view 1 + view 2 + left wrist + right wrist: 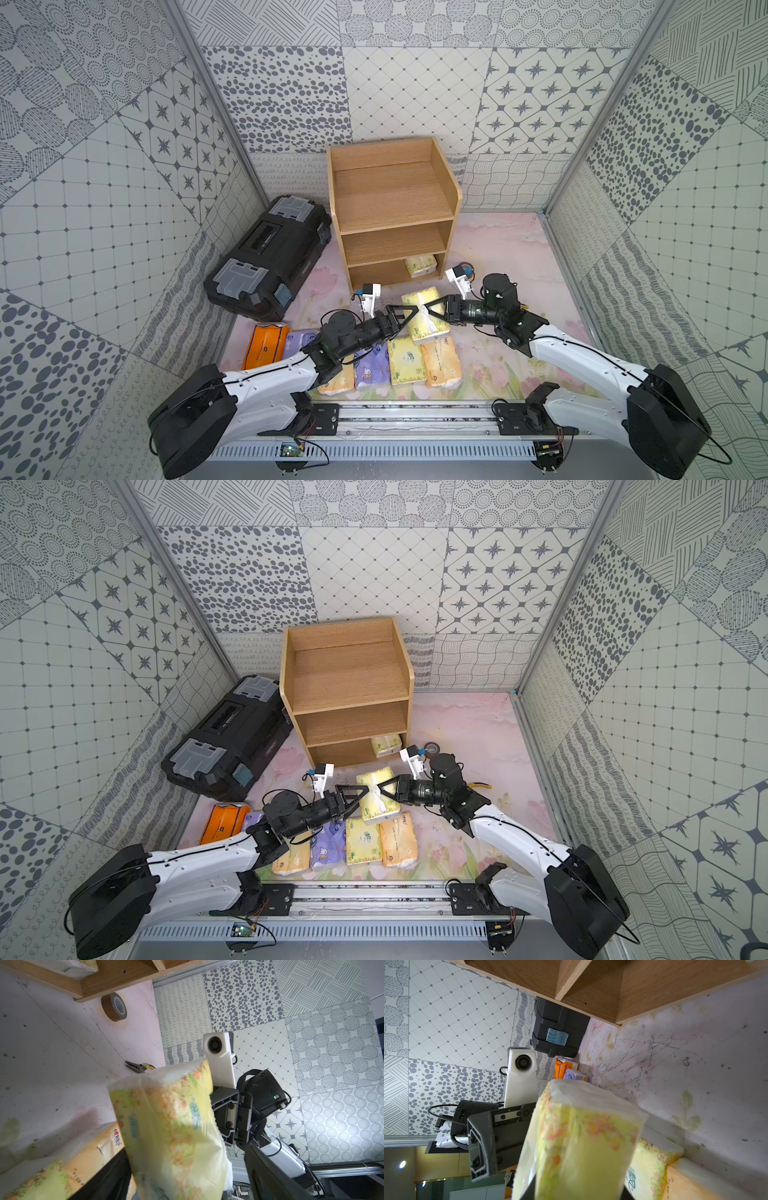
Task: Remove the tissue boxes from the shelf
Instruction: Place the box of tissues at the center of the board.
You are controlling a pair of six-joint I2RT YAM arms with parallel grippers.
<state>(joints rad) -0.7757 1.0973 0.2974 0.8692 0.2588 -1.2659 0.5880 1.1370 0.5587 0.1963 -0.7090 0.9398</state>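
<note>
The light-wood shelf (390,199) (345,675) stands at the back, and one pale green-yellow tissue pack (420,265) (386,744) lies in its bottom tier. In front of it, my right gripper (432,316) (577,1188) is shut on another pale green-yellow pack (424,322) (172,1130) (583,1147), held above the floor. My left gripper (409,320) (187,1184) faces it, open, with its jaws spread around the same pack's other end. Orange (266,345), lavender (372,368), green-yellow (406,359) and peach (440,361) packs lie on the floor below.
A black toolbox (270,253) lies left of the shelf. A tape roll (465,268) (114,1006) stands by the shelf's right foot. Pliers (139,1067) (480,786) lie on the floor right of the packs. The arms' rail (415,415) runs along the front.
</note>
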